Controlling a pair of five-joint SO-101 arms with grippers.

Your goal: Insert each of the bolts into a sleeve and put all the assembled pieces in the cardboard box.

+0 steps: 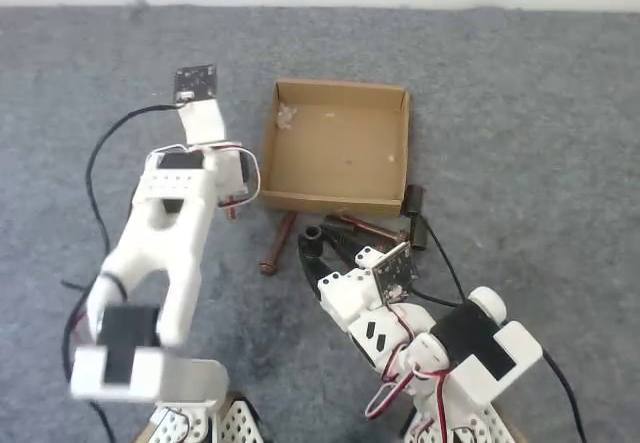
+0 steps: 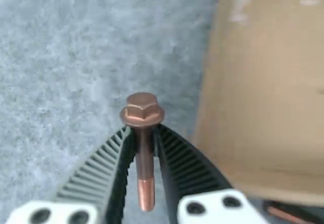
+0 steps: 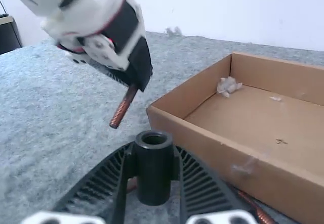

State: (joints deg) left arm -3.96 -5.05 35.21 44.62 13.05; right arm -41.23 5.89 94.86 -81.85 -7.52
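Observation:
My left gripper [image 2: 143, 130] is shut on a copper bolt [image 2: 143, 148], hex head beyond the fingertips and threaded end toward the wrist. It hangs above the carpet beside the near left corner of the cardboard box [image 1: 335, 203]. My right gripper [image 3: 153, 153] is shut on a black sleeve [image 3: 153, 171], held upright with its bore facing up. In the right wrist view the left arm's bolt [image 3: 123, 107] slants down, its threaded tip just above and beside the sleeve's mouth. In the high view the right gripper [image 1: 312, 246] sits in front of the box and the left gripper [image 1: 232, 201] at the box's left.
On the carpet before the box lie a loose copper bolt [image 1: 278, 243], another bolt [image 1: 360, 225] and a black sleeve [image 1: 413, 201] at the near right corner. The box holds a bit of white fluff [image 1: 287, 115]. Cables trail from both arms.

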